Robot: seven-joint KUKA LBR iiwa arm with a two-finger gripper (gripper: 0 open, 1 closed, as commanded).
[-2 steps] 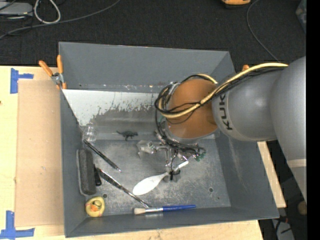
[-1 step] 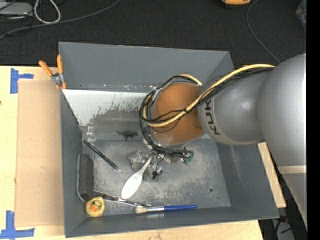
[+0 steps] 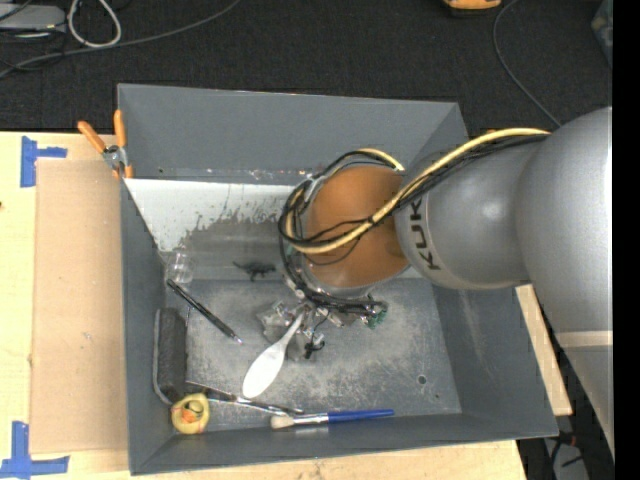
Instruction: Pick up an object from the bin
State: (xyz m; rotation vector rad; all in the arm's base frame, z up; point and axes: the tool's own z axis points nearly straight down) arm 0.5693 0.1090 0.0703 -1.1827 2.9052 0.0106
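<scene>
My gripper [image 3: 313,322] hangs low in the middle of the bin, under the arm's orange cover. It is right over a small cluster of things. A white plastic spoon [image 3: 269,367] lies there with its handle running up under the gripper and its bowl pointing to the front left. A crumpled clear plastic piece [image 3: 275,317] lies just left of the gripper, and a small green thing [image 3: 376,316] just right of it. Whether anything is held is hidden.
A black pen [image 3: 205,312] and a clear cup [image 3: 180,265] lie to the left, with a small black toy animal [image 3: 256,268] behind. A black bar [image 3: 171,353], a yellow tape measure [image 3: 190,413] and a blue-handled brush [image 3: 336,419] lie along the left and front walls.
</scene>
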